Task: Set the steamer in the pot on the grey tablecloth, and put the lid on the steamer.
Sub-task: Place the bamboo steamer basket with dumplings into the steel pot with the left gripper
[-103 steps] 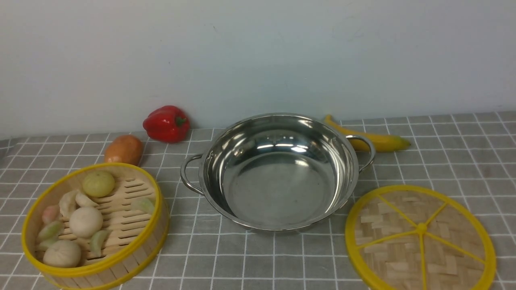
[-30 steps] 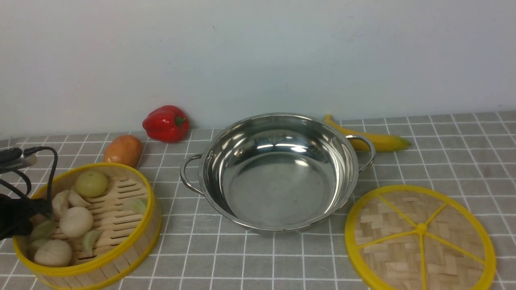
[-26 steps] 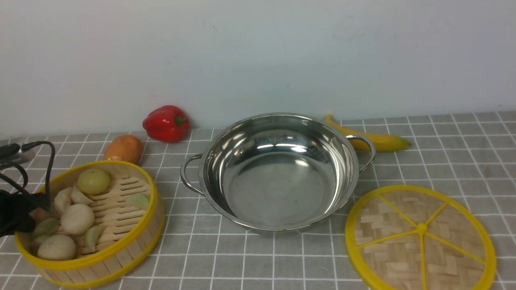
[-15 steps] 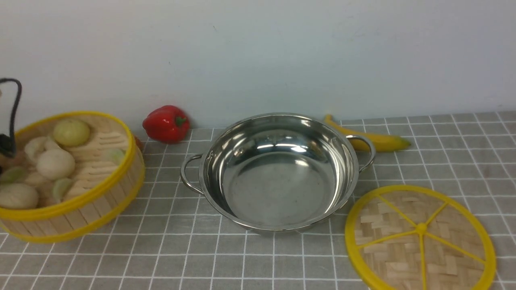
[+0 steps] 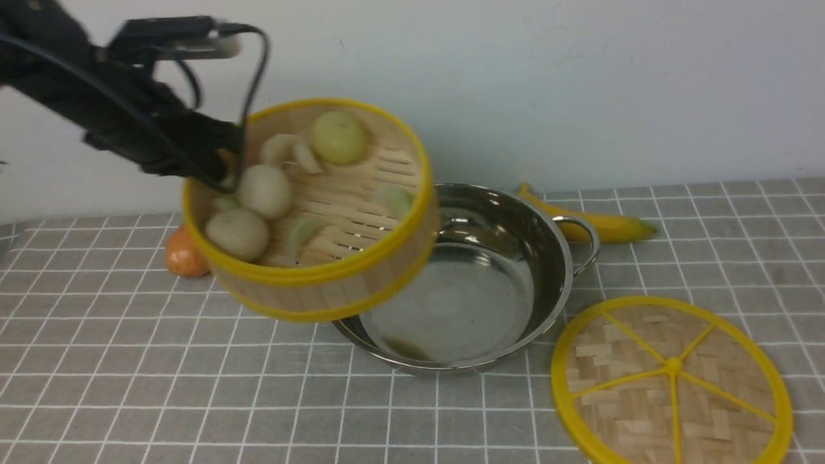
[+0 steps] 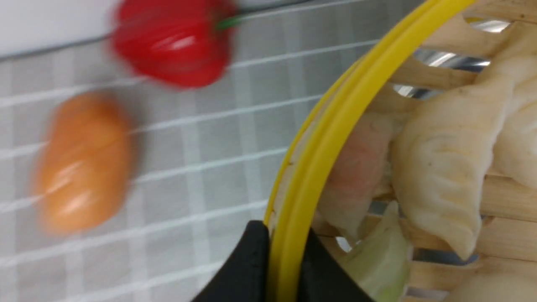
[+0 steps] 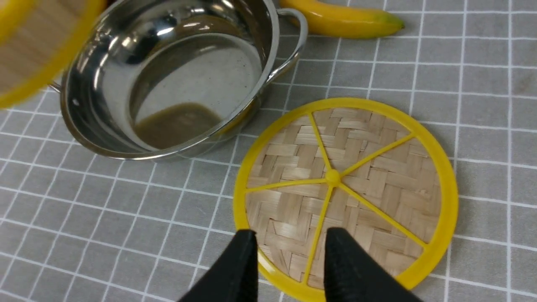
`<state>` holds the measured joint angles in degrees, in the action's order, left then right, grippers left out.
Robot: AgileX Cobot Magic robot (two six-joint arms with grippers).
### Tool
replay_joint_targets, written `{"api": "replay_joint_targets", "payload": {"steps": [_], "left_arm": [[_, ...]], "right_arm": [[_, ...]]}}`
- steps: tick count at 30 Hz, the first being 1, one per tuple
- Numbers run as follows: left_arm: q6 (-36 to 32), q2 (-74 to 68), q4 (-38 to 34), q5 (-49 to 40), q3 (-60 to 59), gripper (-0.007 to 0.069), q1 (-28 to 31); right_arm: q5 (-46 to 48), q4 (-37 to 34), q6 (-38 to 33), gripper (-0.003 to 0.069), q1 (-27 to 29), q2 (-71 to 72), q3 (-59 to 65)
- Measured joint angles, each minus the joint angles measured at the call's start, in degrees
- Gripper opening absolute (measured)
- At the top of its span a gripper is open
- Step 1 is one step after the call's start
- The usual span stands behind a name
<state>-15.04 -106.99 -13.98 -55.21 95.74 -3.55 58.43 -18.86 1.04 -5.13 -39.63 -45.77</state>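
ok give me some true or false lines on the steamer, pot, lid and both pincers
The left pincer grips the rim of the steamer. True.
The steamer sits inside the pot. False: it is held up in the air, hiding part of the pot from the front camera.
The lid lies on the grey tablecloth. True.
The right pincer is clamped on the lid. False: it is open, gripping nothing.
The banana is inside the steamer. False: it lies on the cloth behind the pot's right handle.
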Motion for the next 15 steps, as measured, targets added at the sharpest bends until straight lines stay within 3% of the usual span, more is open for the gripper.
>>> {"api": "replay_joint_targets", "payload": {"steps": [6,15], "left_arm": [[2.81,-10.05,2.2,1.66,7.08,0.0036,-9.07],[5.48,-18.68,5.7,3.35,13.0,0.0036,-12.45]], "right_arm": [[0.0,-1.68,0.0,0.0244,0.0,0.0,0.0],[0.66,-1.82,0.0,0.0244,0.0,0.0,0.0]]}}
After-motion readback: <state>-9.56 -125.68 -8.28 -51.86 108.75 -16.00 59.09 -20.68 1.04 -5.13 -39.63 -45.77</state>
